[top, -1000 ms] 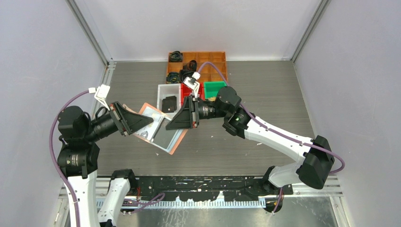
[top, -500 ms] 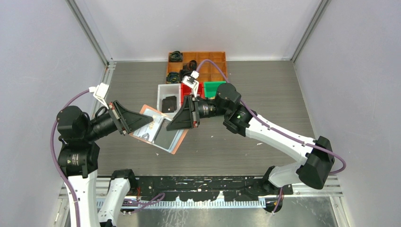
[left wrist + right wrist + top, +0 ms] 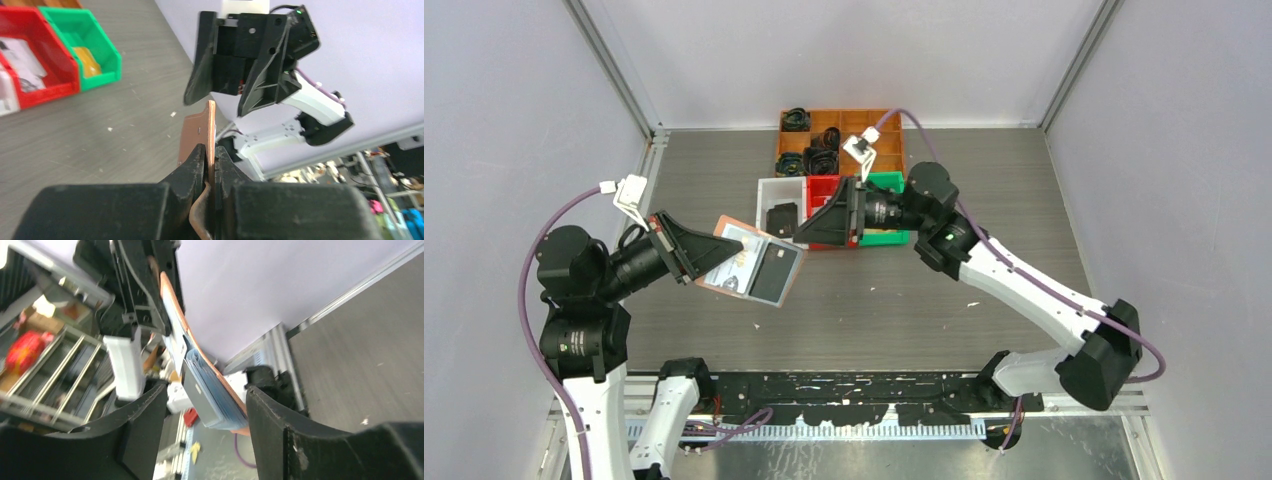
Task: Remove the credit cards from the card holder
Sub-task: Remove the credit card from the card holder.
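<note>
My left gripper (image 3: 720, 246) is shut on the left end of the card holder (image 3: 757, 266) and holds it above the table. The holder is tan-pink with a grey-blue slotted face. A whitish card (image 3: 737, 262) and a dark panel show on that face. In the left wrist view the holder (image 3: 210, 127) stands edge-on between my shut fingers (image 3: 192, 167). My right gripper (image 3: 809, 232) is open, just off the holder's right end. In the right wrist view the holder's end (image 3: 212, 390) lies between the spread fingers (image 3: 147, 422) without touching them. Orange-yellow and black cards show in the green and white bins.
An orange tray (image 3: 864, 150) with black coiled bundles sits at the back. A white bin (image 3: 769, 190), a red bin (image 3: 822, 186) and a green bin (image 3: 886, 183) stand in front of it. The red bin (image 3: 47, 75) and green bin (image 3: 102, 47) also show in the left wrist view.
My right gripper has drawn back up and to the right, off the holder's face. My left gripper has shifted the holder slightly left and up, still gripped.
</note>
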`<state>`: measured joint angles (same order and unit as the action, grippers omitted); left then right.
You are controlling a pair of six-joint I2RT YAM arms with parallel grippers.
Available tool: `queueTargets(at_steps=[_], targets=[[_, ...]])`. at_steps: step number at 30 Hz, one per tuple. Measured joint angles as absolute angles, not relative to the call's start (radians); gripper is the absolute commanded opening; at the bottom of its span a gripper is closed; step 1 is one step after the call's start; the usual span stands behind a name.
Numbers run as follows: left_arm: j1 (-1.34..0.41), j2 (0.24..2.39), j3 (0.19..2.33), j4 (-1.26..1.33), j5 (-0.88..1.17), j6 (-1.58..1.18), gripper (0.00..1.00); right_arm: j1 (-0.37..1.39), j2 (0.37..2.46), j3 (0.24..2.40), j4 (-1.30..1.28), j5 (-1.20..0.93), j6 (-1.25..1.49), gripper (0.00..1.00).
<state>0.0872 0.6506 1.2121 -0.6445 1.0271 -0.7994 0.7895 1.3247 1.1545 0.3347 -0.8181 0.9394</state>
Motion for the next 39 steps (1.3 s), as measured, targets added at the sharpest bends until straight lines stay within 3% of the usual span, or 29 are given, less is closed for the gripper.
queueTargets(at_steps=[6,13,20,29,39], targets=[[0.087,0.645,1.224,-0.707,0.882,-0.727,0.0,0.732,1.177,1.159,0.159,-0.612,0.857,0.62],[0.087,0.635,1.208,-0.741,0.745,-0.703,0.0,0.803,1.149,1.185,0.219,-0.579,0.935,0.63],[0.087,0.628,1.179,-0.738,0.741,-0.73,0.0,0.95,1.312,1.183,0.3,-0.565,1.016,0.53],[0.087,0.622,1.143,-0.673,0.815,-0.806,0.0,0.97,1.404,1.137,0.477,-0.541,1.155,0.49],[0.087,0.622,1.142,-0.638,0.84,-0.834,0.0,0.985,1.408,1.123,0.491,-0.515,1.164,0.44]])
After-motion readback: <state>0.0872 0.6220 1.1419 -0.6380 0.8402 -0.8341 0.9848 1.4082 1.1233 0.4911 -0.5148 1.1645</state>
